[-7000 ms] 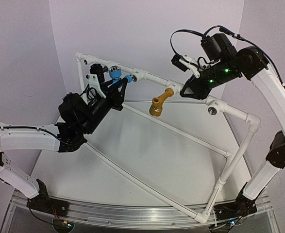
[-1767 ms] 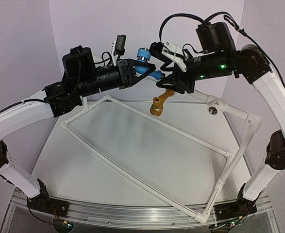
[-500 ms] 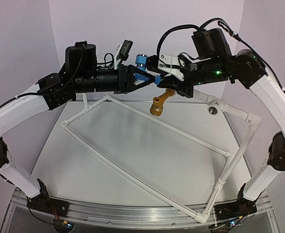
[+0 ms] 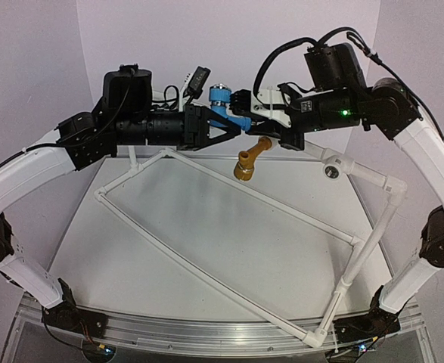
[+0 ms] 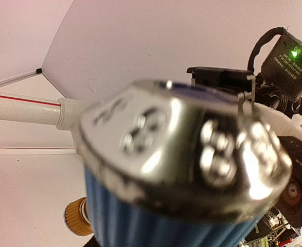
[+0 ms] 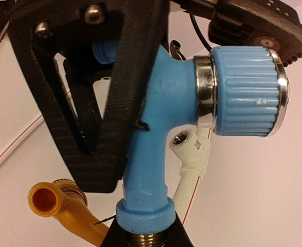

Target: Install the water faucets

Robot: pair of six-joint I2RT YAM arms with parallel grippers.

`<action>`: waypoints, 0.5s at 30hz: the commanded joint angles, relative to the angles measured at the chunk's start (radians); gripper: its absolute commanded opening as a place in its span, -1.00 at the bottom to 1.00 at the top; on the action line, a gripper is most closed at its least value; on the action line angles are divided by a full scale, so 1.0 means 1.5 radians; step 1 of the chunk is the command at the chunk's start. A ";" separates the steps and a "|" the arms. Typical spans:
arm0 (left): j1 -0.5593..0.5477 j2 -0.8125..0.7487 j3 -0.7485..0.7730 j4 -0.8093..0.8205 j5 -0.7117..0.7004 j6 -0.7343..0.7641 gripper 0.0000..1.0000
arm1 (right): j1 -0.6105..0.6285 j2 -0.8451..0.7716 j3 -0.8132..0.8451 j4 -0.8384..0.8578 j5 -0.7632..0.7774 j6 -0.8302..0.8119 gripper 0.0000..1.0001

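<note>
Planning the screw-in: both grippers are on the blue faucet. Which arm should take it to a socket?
Left, likely. The left gripper clamps the blue faucet by its body; the right gripper pinches the threaded end, which must go in. The open socket sits nearer right, though.

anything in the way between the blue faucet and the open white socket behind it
Nothing loose shows between the blue faucet and the white socket. But its threaded end sits clamped in the right hand, so the thread is mostly covered; the left hand grips the spout side.
</note>
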 commanded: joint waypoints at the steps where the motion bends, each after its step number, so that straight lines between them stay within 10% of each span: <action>1: -0.002 -0.016 0.045 0.014 0.006 0.004 -0.41 | 0.010 -0.027 -0.005 0.035 -0.018 -0.029 -1.00; 12: -0.002 -0.026 0.019 0.043 -0.006 0.017 -0.99 | 0.012 -0.020 0.001 0.042 -0.017 -0.028 -0.97; 15: -0.002 -0.051 -0.021 0.079 -0.043 0.014 -1.00 | 0.012 -0.021 -0.003 0.045 0.001 -0.009 -0.39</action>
